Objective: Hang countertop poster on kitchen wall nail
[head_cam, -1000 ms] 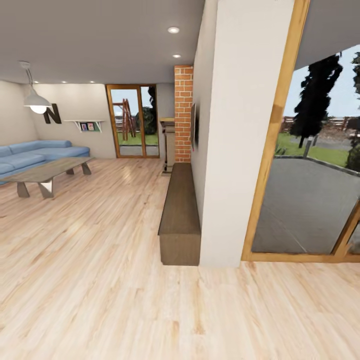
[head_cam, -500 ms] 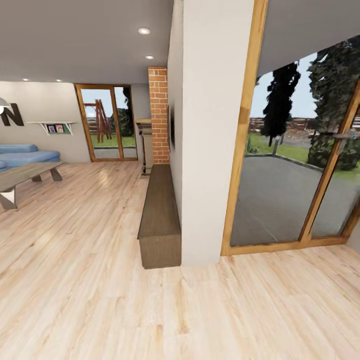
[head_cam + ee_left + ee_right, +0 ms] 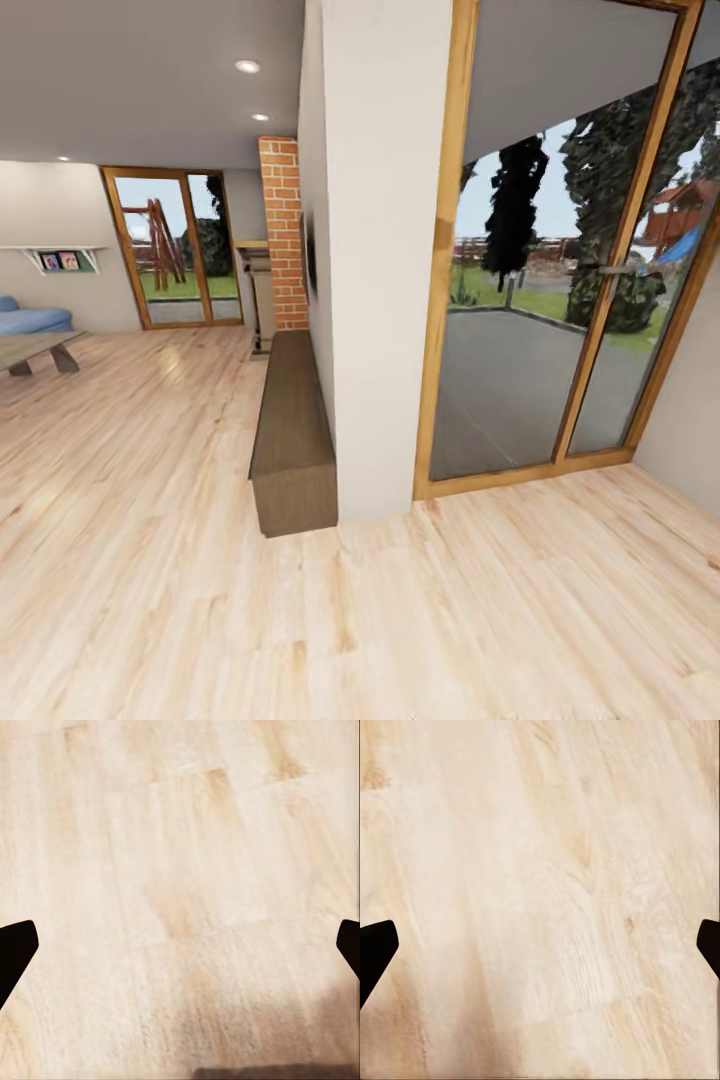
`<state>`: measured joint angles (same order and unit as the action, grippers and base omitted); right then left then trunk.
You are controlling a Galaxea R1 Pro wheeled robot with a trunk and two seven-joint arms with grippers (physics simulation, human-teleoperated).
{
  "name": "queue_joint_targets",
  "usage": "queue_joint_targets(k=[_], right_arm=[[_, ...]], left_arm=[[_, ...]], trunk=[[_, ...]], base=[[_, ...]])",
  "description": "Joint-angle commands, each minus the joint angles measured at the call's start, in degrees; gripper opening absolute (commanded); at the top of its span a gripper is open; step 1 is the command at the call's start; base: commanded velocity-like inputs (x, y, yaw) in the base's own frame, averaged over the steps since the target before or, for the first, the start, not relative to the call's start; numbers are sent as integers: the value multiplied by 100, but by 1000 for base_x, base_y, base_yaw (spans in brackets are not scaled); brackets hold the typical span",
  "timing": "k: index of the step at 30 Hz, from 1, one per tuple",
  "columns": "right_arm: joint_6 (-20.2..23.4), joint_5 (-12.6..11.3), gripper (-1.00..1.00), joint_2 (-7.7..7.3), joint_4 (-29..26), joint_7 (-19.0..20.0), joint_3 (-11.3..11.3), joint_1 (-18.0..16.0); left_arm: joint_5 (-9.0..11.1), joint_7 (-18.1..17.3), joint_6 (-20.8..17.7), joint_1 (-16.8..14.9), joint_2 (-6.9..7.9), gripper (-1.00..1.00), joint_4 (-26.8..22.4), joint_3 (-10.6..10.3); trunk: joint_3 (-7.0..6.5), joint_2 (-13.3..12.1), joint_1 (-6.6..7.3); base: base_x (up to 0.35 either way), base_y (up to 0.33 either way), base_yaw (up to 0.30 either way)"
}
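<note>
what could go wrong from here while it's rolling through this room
The low wooden bench and the white wall end stand close ahead; a tight turn might clip either. The glass door beside the wall could be struck if the base drifts that way. Both wrist views face the wood floor, so they offer little warning of obstacles.

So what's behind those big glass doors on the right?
Through the glass doors show a grey paved patio, grass, dark trees and a wooden fence. The white wall covers only a strip just left of them.
</note>
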<state>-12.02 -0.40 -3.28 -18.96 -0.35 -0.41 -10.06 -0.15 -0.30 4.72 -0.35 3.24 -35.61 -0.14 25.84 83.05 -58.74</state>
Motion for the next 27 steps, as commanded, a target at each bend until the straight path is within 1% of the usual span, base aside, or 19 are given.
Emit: queue_joint_targets(k=[1, 9, 27], right_arm=[[-20, -4, 100, 1, 6, -3, -3, -5], [-20, -4, 100, 3, 7, -8, -3, -5], [-20, -4, 100, -6, 15, -9, -3, -5]], left_arm=[[-2, -2, 18, -1, 2, 100, 3, 0], [-2, 3, 20, -2, 2, 100, 9, 4], [-3, 5, 20, 0, -25, 100, 62, 5]], trunk=[[2, 3, 2], [-28, 3, 2], [-98, 3, 2]], base=[[-94, 15, -274], [-36, 6, -285], [-2, 0, -292]])
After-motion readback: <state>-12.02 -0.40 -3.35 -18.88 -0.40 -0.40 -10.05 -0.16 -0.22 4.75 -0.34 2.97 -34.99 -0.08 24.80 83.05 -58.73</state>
